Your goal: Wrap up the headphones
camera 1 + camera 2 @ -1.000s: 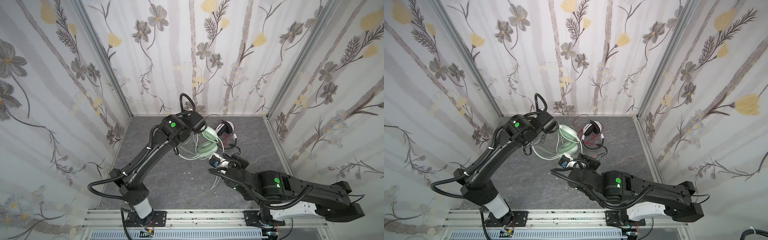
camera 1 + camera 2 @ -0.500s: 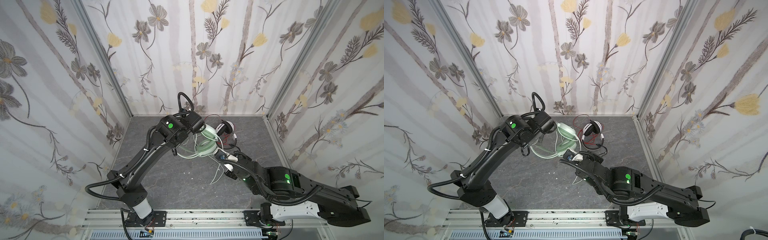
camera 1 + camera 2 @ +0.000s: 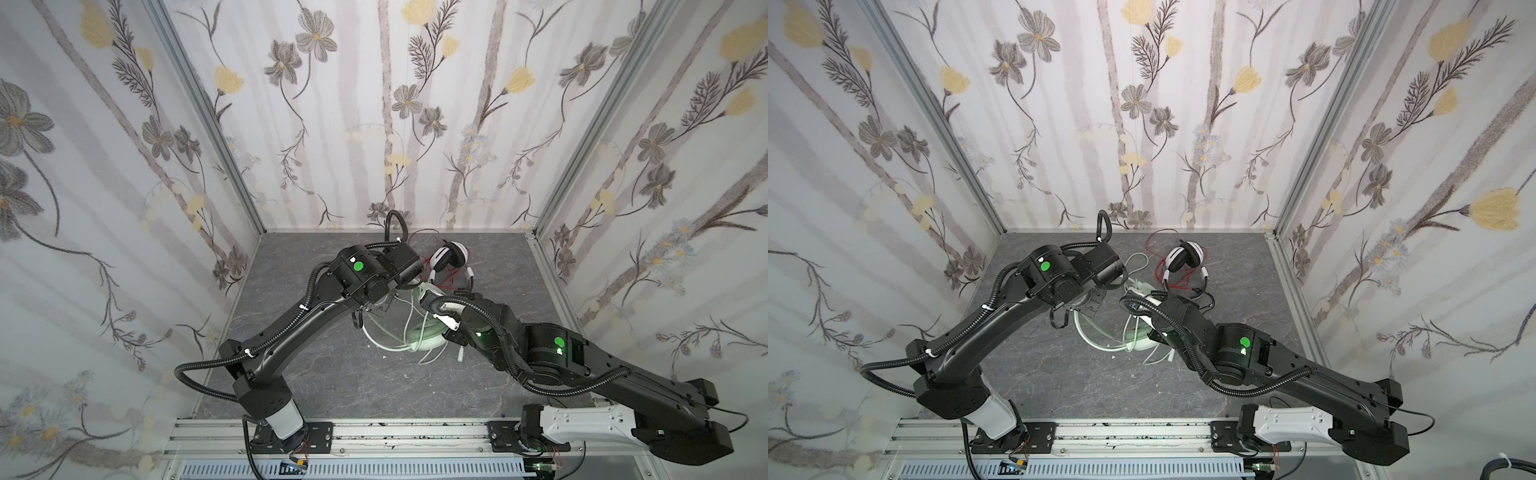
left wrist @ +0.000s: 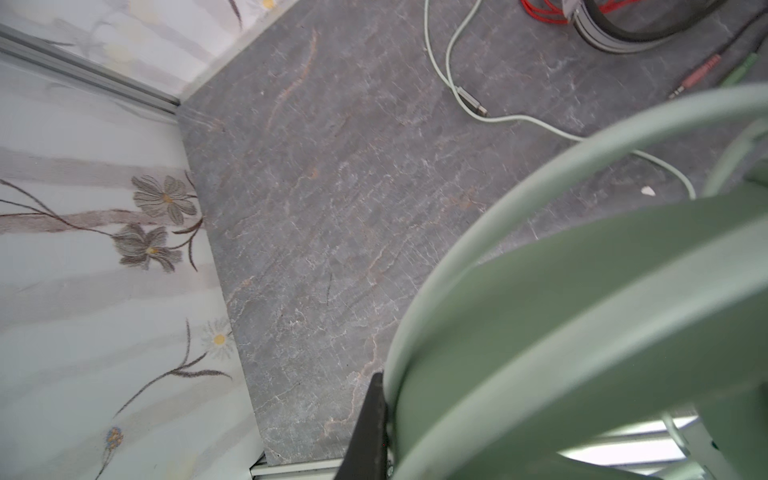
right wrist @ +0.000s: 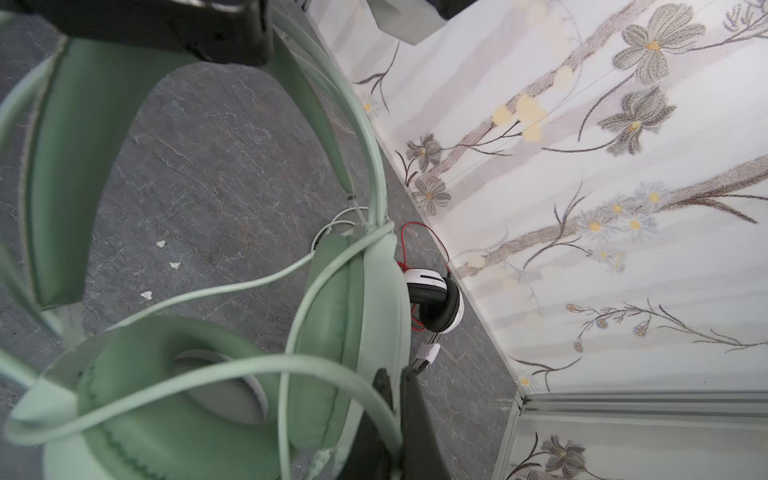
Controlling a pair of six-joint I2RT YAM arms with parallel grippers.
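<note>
Gripping the mint-green padded headset (image 3: 422, 337) by its arched headband (image 4: 582, 291) in the clamped left gripper (image 5: 232, 37), pinched its pale green cord (image 5: 249, 362) just beside the ear cups (image 5: 353, 332) in the closed right gripper (image 5: 400, 409), likely the nearer winder, leaving the white-and-black plastic headset (image 3: 451, 258) beyond.

Both arms are matte black with rounded joint housings. The left arm (image 3: 291, 328) and the right arm (image 3: 623, 374) each carry a round green sticker (image 3: 356, 266) on one joint housing. A black corrugated conduit (image 3: 195, 374) loops along the outside of each arm, and on the left arm it is tied on with white zip ties (image 3: 248, 352). The lowest segment of each arm is a white base shell (image 3: 582, 419). Each shell sits on a black mounting plate (image 3: 503, 436) fixed to a silver aluminium rail (image 3: 395, 432). A small green light (image 3: 478, 333) glows near the right wrist. The right gripper (image 5: 397, 409) has flat black fingers.
</note>
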